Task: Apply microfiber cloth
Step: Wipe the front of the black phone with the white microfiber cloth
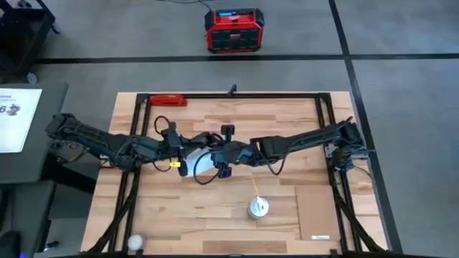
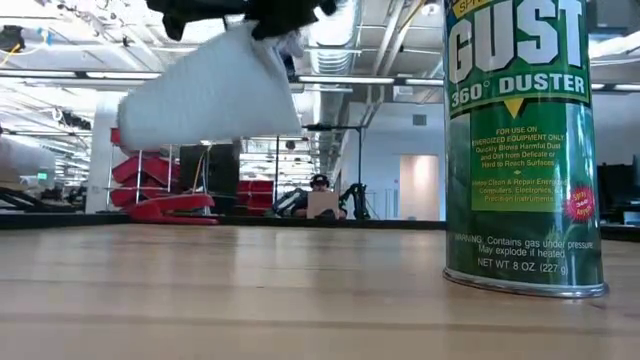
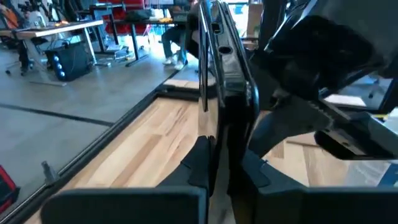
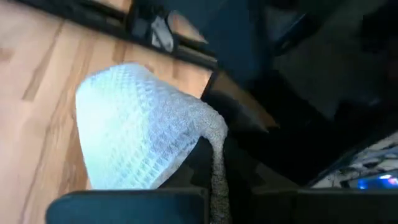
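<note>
High view: two dark arms are seen meeting above the middle of the pale wooden plank table (image 1: pixel 179 215). The left gripper (image 1: pixel 188 152) is placed just beside the right gripper (image 1: pixel 219 159), and a pale grey-blue microfiber cloth (image 1: pixel 203 165) of soft thin fabric is seen hanging between and under them. A green aerosol duster can (image 1: pixel 258 208) with a silver rim is recorded standing upright nearer the front edge, well apart from the grippers; a tan cardboard-coloured rectangular patch (image 1: pixel 324 213) lies flat beside it. A red flat tool (image 1: pixel 166 101) rests at the far edge. Low view: the cloth (image 2: pixel 215 95) is shown held clear of the tabletop, drooping from dark fingers overhead; the duster can (image 2: pixel 522 150) stands close at the right. Left wrist view: the left gripper (image 3: pixel 217 168) is empty, with the dark right gripper close in front of it. Right wrist view: the right gripper (image 4: pixel 214 171) is clamped on a gathered edge of the waffle-textured cloth (image 4: pixel 137 134), which billows above the table.
</note>
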Robot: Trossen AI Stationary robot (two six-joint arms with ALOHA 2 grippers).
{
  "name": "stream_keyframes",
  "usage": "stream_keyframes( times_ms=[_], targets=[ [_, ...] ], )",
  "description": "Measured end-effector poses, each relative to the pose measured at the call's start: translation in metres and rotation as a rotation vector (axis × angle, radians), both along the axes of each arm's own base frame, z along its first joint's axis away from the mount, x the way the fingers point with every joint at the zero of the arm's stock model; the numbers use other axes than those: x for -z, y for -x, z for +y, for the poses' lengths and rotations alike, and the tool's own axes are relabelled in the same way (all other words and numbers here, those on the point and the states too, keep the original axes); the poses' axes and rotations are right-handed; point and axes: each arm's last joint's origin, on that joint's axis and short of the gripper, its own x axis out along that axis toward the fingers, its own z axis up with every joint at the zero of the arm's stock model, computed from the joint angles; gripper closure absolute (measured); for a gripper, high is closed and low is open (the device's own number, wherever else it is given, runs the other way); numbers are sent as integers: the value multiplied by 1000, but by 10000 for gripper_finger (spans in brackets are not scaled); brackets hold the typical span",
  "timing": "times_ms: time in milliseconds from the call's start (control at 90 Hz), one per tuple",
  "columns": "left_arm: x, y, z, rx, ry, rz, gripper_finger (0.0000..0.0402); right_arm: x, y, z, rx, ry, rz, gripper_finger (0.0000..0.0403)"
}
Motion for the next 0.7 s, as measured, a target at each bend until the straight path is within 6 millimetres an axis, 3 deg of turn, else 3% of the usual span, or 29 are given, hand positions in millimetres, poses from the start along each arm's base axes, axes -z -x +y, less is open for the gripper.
stream_keyframes(
  times_ms=[300, 700],
  targets=[
    [1, -1, 0, -6, 21, 0, 395, -4, 5, -4, 9, 53, 11, 403],
    [2, -1, 0, -17, 53, 3, 395, -58, 32, -15, 22, 114, -122, 403]
  ],
)
